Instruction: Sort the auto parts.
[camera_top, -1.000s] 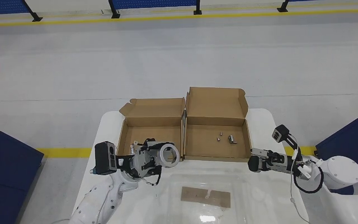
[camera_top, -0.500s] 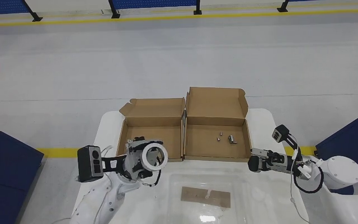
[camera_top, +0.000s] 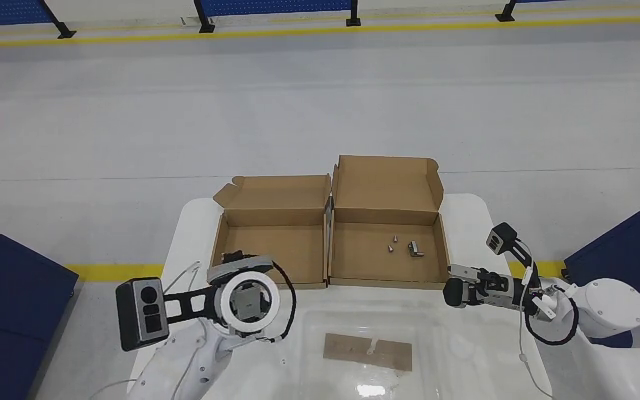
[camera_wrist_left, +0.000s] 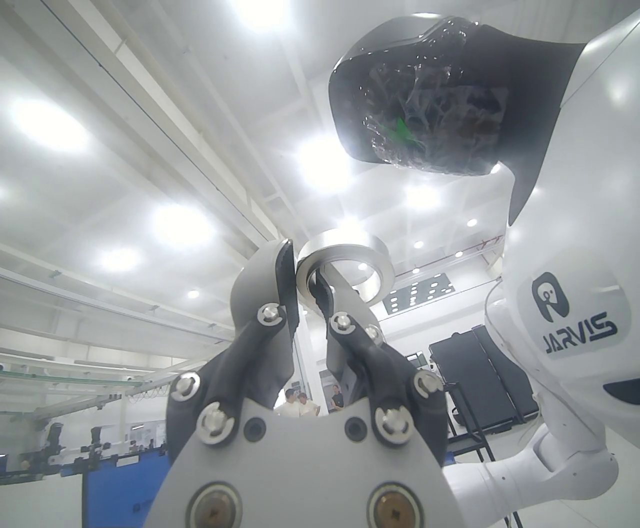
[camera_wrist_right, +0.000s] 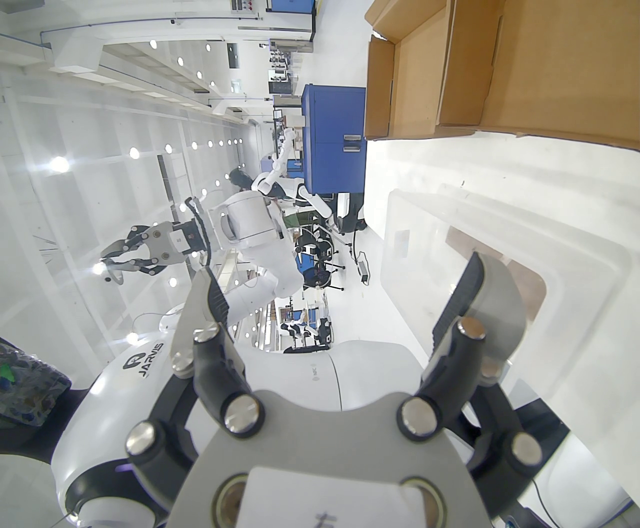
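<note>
A silver metal ring (camera_wrist_left: 345, 247) is pinched by its wall in my left gripper (camera_wrist_left: 303, 285), which points upward. In the top view the ring (camera_top: 270, 305) hangs over the table's front left corner, in front of the left cardboard box (camera_top: 270, 252). The right cardboard box (camera_top: 350, 250) holds a few small metal parts (camera_top: 413, 248). My right gripper (camera_wrist_right: 340, 300) is open and empty; it stands at the table's right side (camera_top: 455, 292), just right of the right box's front corner. The right wrist view shows the left gripper (camera_wrist_right: 112, 260) farther off.
A clear plastic tray (camera_top: 430, 345) with a brown label (camera_top: 367, 352) on its bottom lies at the front middle of the white table (camera_top: 195, 225). The two boxes stand side by side at the back, flaps raised.
The left arm has drawn back from the left box toward the front left, carrying the ring and turning it up to face the top camera. The right arm has not moved.
</note>
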